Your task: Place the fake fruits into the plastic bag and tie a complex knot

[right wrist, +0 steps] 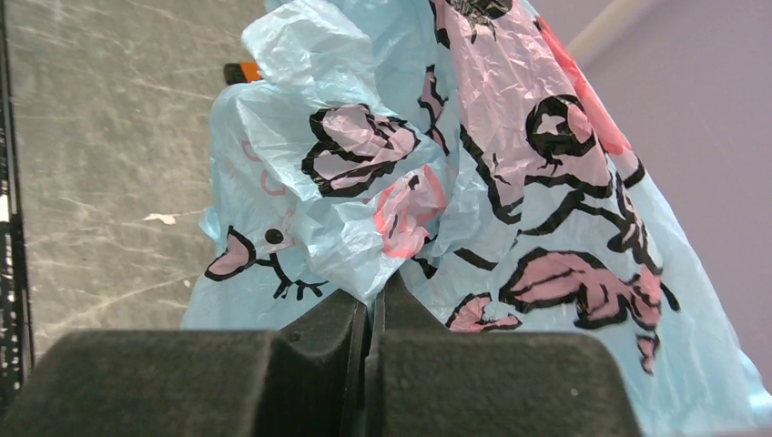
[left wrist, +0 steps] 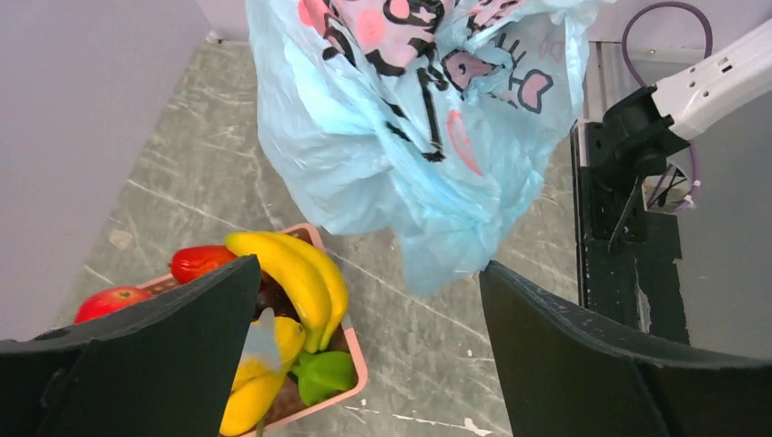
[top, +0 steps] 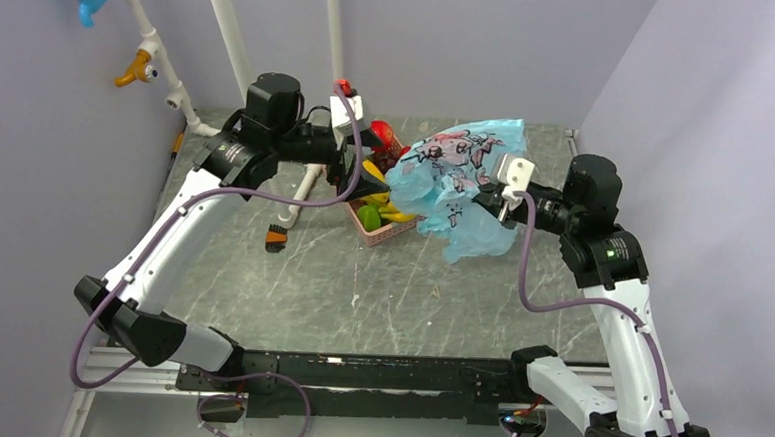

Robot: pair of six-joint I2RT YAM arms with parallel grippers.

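Observation:
The light-blue plastic bag with pink cartoon prints hangs crumpled above the table, lifted by my right gripper. In the right wrist view the right gripper is shut on a fold of the bag. My left gripper hovers over the pink basket, open and empty. In the left wrist view its gripper is spread wide, with the bag hanging beyond it. The fake fruits lie in the basket: yellow bananas, a red apple, a red fruit and a green one. No knot shows.
An orange-and-black brush lies on the table left of the basket. White pipes with coloured taps run along the back left wall. The black rail spans the near edge. The right arm shows in the left wrist view.

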